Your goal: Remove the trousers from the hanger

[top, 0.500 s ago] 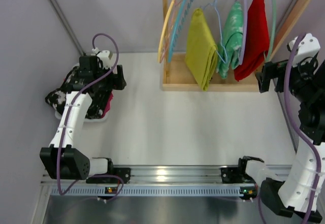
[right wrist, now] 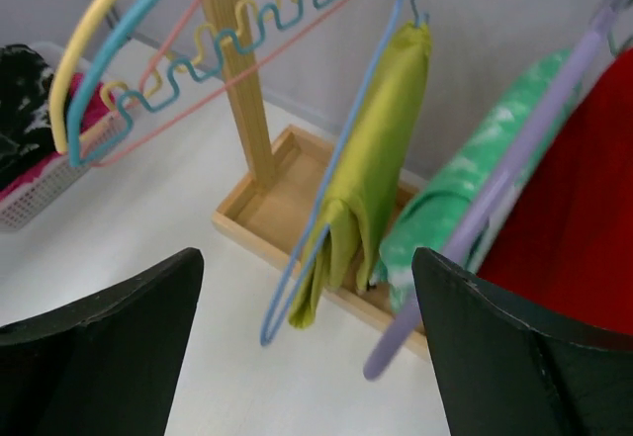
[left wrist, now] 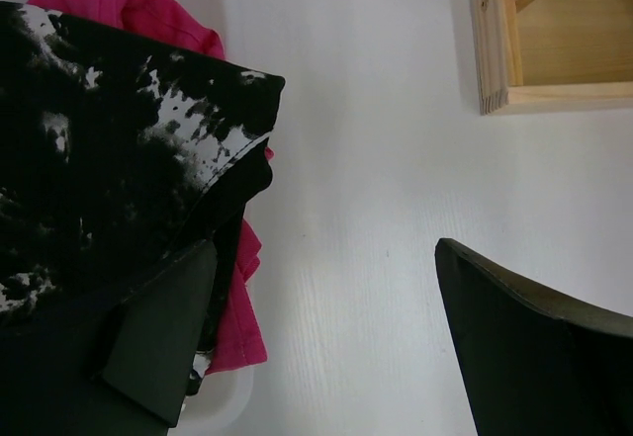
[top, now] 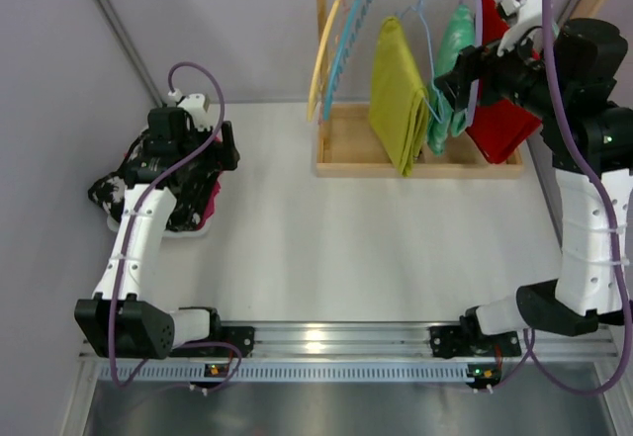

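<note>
Three trousers hang on hangers from the wooden rack [top: 331, 154]: mustard-yellow [top: 396, 95], green mottled [top: 453, 45] and red [top: 506, 125]. My right gripper [top: 451, 90] is open and empty, raised in front of the green pair. In the right wrist view the yellow trousers [right wrist: 371, 179] on a blue hanger [right wrist: 326, 209], the green trousers [right wrist: 460, 214] by a purple hanger [right wrist: 495, 209] and the red trousers [right wrist: 579, 228] lie between and beyond its open fingers [right wrist: 99, 357]. My left gripper [top: 232, 149] is open and empty above the table beside the basket.
A white basket [top: 188, 230] at the left holds a black-and-white garment [left wrist: 99, 159] and a pink one [left wrist: 237, 298]. Empty yellow, blue and pink hangers [right wrist: 129, 90] hang at the rack's left end. The rack's wooden base corner [left wrist: 495, 50] shows in the left wrist view.
My right arm has swung up and left from the rack's right side to in front of the green and red trousers. The left arm has barely shifted.
</note>
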`<state>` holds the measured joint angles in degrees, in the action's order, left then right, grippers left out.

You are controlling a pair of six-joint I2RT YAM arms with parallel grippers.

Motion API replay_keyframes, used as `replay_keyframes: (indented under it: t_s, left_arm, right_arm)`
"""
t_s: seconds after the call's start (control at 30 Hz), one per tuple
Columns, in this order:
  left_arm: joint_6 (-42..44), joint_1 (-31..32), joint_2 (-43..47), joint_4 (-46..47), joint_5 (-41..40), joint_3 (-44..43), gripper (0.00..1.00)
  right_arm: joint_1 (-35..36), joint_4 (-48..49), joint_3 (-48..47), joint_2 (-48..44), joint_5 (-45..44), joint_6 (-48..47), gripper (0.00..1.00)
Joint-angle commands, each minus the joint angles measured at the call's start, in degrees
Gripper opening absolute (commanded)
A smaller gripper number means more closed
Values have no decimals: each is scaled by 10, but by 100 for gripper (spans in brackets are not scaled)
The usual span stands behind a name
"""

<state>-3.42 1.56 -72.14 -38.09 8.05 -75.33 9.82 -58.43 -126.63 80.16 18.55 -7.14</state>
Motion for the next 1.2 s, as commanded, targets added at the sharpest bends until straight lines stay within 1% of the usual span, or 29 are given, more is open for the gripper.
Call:
replay_keyframes:
  t_s: [0.0,0.07,0.1,0.17,0.2,0.27,0.33,0.37,0.5,0.6,0.73,0.87,0.9,0.97,1.0,1.07,1.1,1.17]
  left_arm:
    - [-12,-2,21,29,-8,-9,99]
    - [-12,-2,22,30,-11,-9,99]
    - [-10,-2,21,29,-12,-9,99]
    - [-5,-2,24,29,-12,-12,99]
    - [-1,-2,24,29,-12,-13,99]
    - [1,-2,29,29,-19,-18,99]
    - [3,-2,30,29,-23,-21,99]
    - [2,-2,29,30,-24,-21,99]
    - [-7,-2,27,30,-19,-18,99]
    - [-14,-2,24,29,-22,-18,99]
    - [-14,-2,23,29,-30,-14,99]
    - [-6,-2,23,30,-39,-6,99]
    - [-5,-2,22,30,-42,-4,99]
    - [-3,-2,23,29,-44,-1,99]
    - [-3,-2,24,29,-46,1,99]
    - [-1,-2,23,30,-52,2,99]
    - [-3,-2,22,32,-57,0,99]
    - [-16,-2,21,35,-64,-3,99]
  right_arm:
    - [66,98,-49,20,-68,28,84]
    - [77,141,-47,38,-86,52,81]
    - [84,153,-48,44,-97,59,76]
    - [90,186,-50,63,-111,68,72]
    - [100,196,-49,70,-134,68,68]
    - [108,217,-53,92,-170,87,66]
    - [113,230,-55,105,-180,95,64]
    - [114,246,-54,118,-184,97,63]
    - [117,271,-66,154,-227,99,55]
    - [118,284,-66,180,-262,96,52]
    - [118,286,-66,204,-265,98,49]
    - [118,290,-65,218,-247,111,40]
    - [118,293,-65,219,-246,113,34]
    - [118,303,-65,221,-243,118,28]
    - [119,306,-65,220,-242,120,22]
    - [119,317,-65,214,-236,121,13]
    - [118,324,-65,212,-237,124,6]
    - [119,331,-64,207,-236,124,0]
